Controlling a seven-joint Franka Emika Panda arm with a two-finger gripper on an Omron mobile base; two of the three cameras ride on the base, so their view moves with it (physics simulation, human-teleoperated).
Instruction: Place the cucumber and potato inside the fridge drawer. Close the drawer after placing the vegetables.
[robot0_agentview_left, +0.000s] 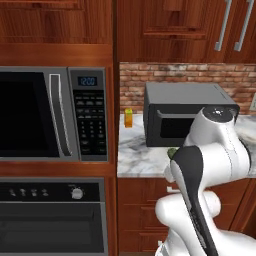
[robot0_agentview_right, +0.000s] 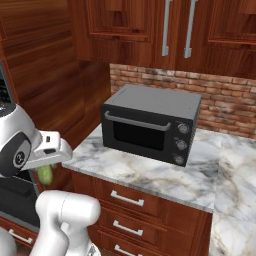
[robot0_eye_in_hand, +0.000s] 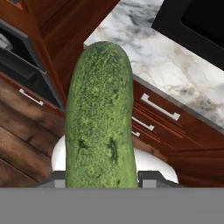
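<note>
The cucumber (robot0_eye_in_hand: 99, 118) is dark green and bumpy, and it stands lengthwise up the middle of the hand view. My gripper (robot0_eye_in_hand: 101, 178) is shut on it, with a dark fingertip pressed to each side of its lower end. In the right base view a bit of the cucumber (robot0_agentview_right: 46, 174) pokes out under the white hand, left of the counter's corner. In the left base view a sliver of the cucumber (robot0_agentview_left: 171, 152) shows beside the arm, near the counter's front edge. The potato and the fridge drawer are out of view.
A black toaster oven (robot0_agentview_right: 150, 122) sits on the marble counter (robot0_agentview_right: 150, 175), with a small orange carton (robot0_agentview_left: 128, 118) to its left. Wooden drawers with silver handles (robot0_agentview_right: 127, 198) lie below. A built-in microwave (robot0_agentview_left: 52, 114) and an oven (robot0_agentview_left: 50, 215) fill the left wall.
</note>
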